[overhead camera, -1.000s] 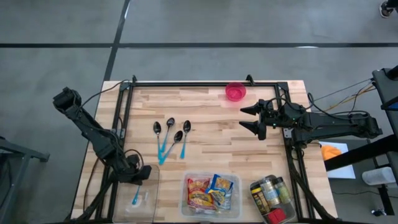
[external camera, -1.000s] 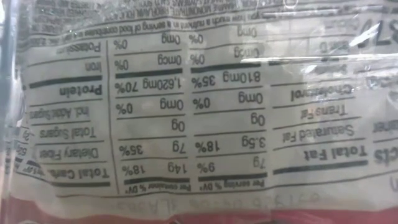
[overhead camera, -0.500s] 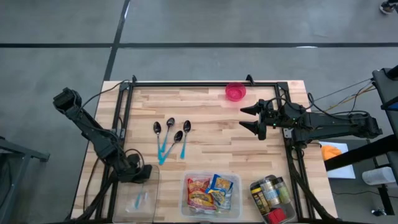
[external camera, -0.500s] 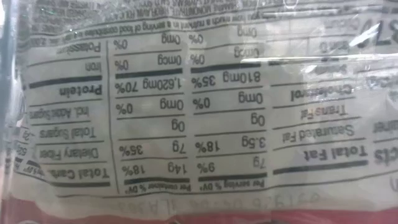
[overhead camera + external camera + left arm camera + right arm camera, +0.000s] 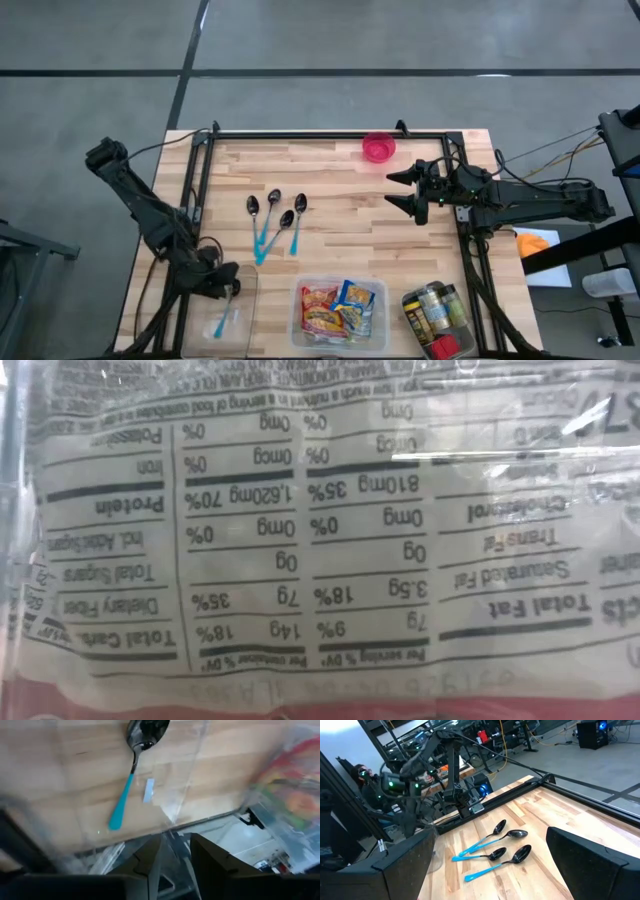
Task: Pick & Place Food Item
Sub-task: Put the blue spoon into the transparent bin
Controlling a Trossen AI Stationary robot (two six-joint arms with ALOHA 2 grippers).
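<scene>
In the low view, a nutrition label (image 5: 320, 520) hides everything.

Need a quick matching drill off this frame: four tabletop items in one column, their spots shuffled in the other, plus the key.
Items:
1. pink bowl
2. single blue-handled spoon
3. snack packets
4. four spoons

Places:
A. lying loose on the bare wood, mid-table
B. in the clear bin under the left gripper
C. by the table's far rail
D. in the clear bin at the near edge, middle

Pairs: 1-C, 2-B, 3-D, 4-A
</scene>
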